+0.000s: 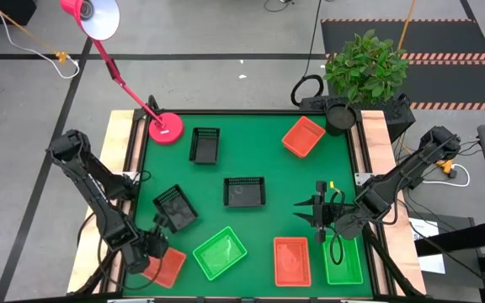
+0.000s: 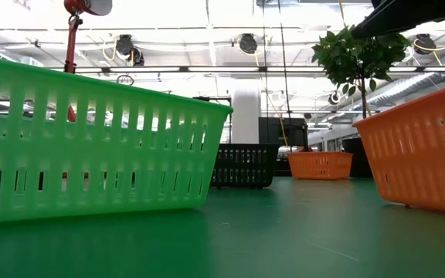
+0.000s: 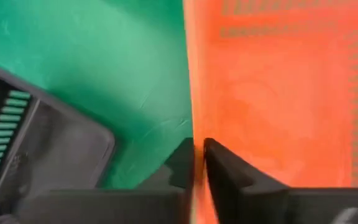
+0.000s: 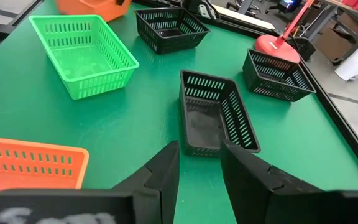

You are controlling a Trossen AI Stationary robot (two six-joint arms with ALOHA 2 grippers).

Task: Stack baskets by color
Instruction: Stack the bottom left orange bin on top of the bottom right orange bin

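baskets [image 4: 86, 53] of glossy slotted plastic (green, black, orange); table mat [image 4: 135, 124] smooth, faintly sheened green; wooden side rails [image 1: 116, 160]

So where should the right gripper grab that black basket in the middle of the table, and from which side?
Take the middle black basket by a long side wall, from above: it sits upright, open and empty, with a thin rim that open fingers can straddle. The right gripper stands open just short of it.

Colours on the table, high view.
Table mat [image 1: 251, 160] deep green, wood-coloured side strips. Three black slotted baskets: 12 o'clock [image 1: 205, 144], centre [image 1: 244, 192], 8 o'clock [image 1: 175, 207]. Red-orange baskets: 1 o'clock [image 1: 302, 136], 5 o'clock [image 1: 291, 260], 7 o'clock [image 1: 167, 266]. Bright green baskets: 6 o'clock [image 1: 220, 252], 4 o'clock [image 1: 343, 263]. Pink lamp base [image 1: 166, 129] at 11 o'clock. Both arms dark.
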